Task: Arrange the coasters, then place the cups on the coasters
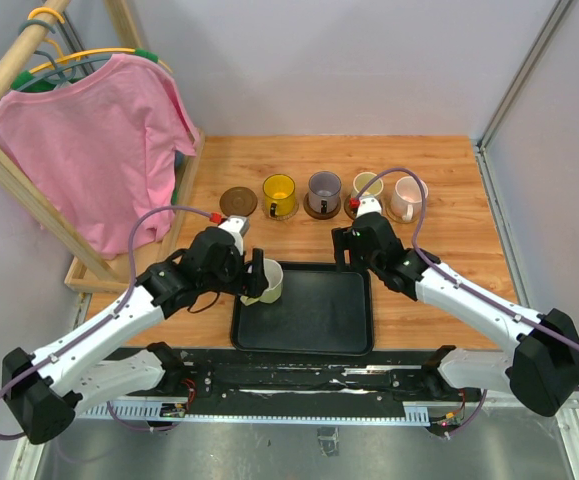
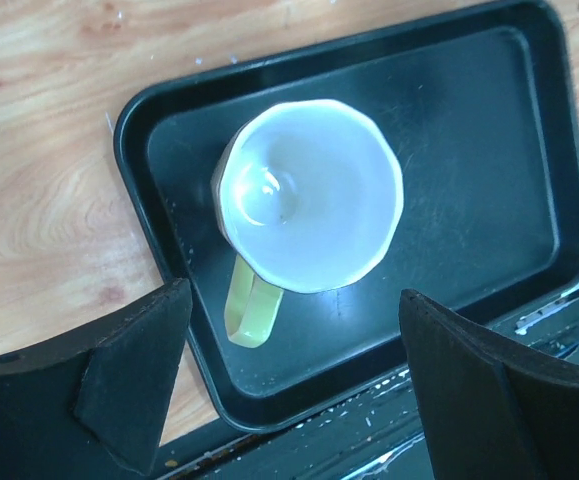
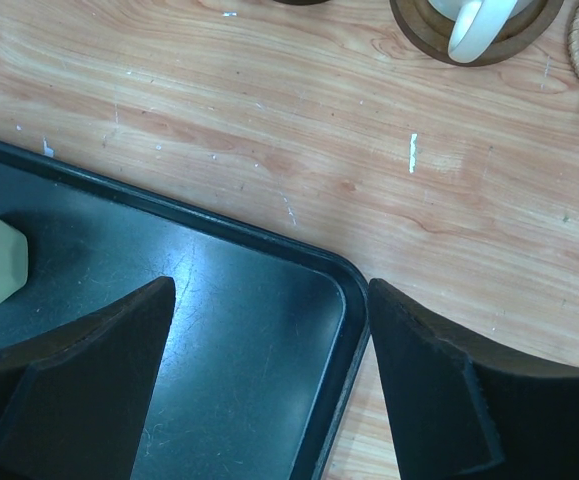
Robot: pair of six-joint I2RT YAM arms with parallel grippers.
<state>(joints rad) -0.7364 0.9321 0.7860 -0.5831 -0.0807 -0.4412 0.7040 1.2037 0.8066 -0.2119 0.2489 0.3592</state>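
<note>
Left pincer (image 2: 294,340) hangs wide apart over a white ceramic cup with a yellowish handle (image 2: 309,190).
That cup stands upright at the left end of the black rectangular tray (image 2: 489,150); the right pincer (image 3: 269,310), also apart and empty, hovers over the tray's far right corner. Beyond, one dark brown ringed coaster (image 1: 238,202) lies bare on the wooden table (image 1: 439,170).

One cup (image 1: 266,280) stands in the left end of the tray (image 1: 319,312) — behind it runs a row of coasters (image 1: 322,212), four carrying cups (image 1: 324,186), the leftmost coaster (image 1: 238,201) uncovered.
</note>
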